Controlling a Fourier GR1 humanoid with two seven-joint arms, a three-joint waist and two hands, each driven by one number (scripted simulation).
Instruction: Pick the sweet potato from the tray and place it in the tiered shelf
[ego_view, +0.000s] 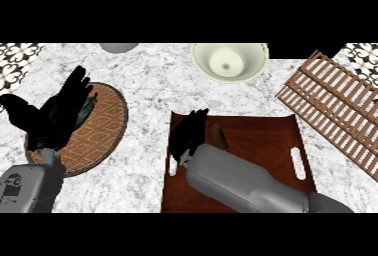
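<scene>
The sweet potato (217, 136), brown and elongated, lies in the upper left part of the dark red tray (258, 165). My right hand (188, 134) is over the tray's left side, right beside the potato on its left. Its fingers are fairly straight, point away from me and are not curled round the potato; part of the potato is hidden by the hand and forearm. The tiered shelf (334, 107), made of wooden slats, stands at the right edge. My left hand (59, 112) rests open at the far left, fingers up.
A round woven mat (100, 132) lies under the left hand, with a dark item (89, 103) on it, mostly hidden. A cream bowl (229, 61) stands behind the tray. A grey round object (118, 47) shows at the top edge. Bare marble counter lies between tray and shelf.
</scene>
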